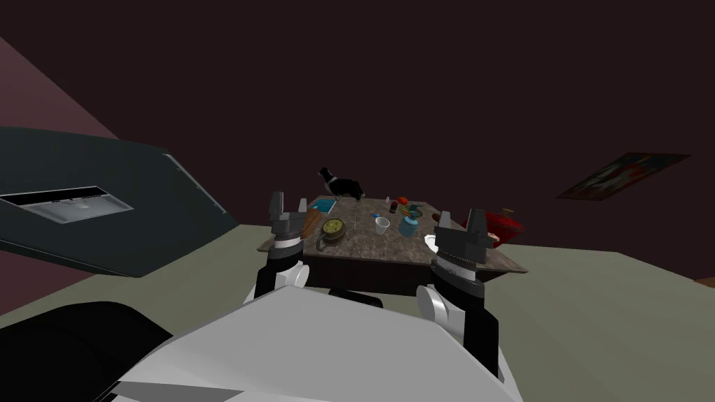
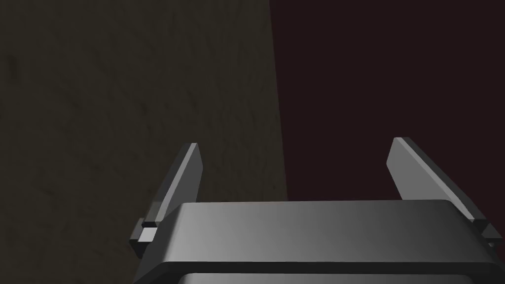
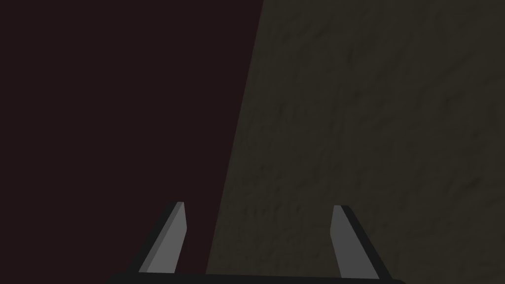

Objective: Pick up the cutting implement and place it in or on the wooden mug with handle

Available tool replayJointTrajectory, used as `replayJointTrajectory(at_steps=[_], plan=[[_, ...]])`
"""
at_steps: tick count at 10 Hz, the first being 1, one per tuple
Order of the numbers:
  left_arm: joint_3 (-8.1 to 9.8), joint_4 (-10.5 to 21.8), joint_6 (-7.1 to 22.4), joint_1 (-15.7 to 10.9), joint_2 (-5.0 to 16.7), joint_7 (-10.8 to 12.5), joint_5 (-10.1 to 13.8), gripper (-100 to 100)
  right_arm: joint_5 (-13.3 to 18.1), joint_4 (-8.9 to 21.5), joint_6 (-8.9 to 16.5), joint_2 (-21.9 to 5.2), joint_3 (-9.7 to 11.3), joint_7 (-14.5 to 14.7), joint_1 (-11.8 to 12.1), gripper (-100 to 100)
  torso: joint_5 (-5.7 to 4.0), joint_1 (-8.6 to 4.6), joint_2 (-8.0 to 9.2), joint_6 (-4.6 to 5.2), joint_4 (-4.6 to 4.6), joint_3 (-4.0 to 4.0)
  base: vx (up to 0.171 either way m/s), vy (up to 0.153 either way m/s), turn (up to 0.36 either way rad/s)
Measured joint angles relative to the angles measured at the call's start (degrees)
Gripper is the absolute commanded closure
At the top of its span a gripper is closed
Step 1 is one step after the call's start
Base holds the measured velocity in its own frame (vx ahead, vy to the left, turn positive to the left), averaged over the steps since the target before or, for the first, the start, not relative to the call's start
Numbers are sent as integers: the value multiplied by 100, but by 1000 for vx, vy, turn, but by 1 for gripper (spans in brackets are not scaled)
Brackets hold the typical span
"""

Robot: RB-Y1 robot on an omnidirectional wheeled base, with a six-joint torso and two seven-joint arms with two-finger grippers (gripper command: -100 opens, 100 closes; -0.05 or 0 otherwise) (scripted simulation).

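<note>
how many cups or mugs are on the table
2. A brown mug with a handle stands on the table by the left gripper; a small white cup stands mid-table. A white thing half hidden behind the right gripper may be a third.

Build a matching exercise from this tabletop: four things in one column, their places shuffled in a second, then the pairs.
Things
1. mug with handle
2. white cup
3. black and white animal figure
4. blue bottle

Places
A. at the far edge of the table
B. closest to the left gripper
C. mid-table, between the mug and the bottle
D. right of the cup, on the side of the right gripper

Pairs: 1-B, 2-C, 3-A, 4-D
</note>
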Motion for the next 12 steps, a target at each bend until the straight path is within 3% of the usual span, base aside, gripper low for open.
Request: replayJointTrajectory(at_steps=[7, 12], plan=[[39, 131, 322, -322, 1074, 292, 322, -100, 0, 0, 0, 0, 0, 0, -1, 0, -2, -10, 14, 1, 4, 9, -69, -28, -22], [36, 380, 848, -751, 1864, 614, 709, -100, 0, 0, 0, 0, 1, 0, 0, 0, -4, -17, 4, 2, 1, 2, -23, -54, -97]])
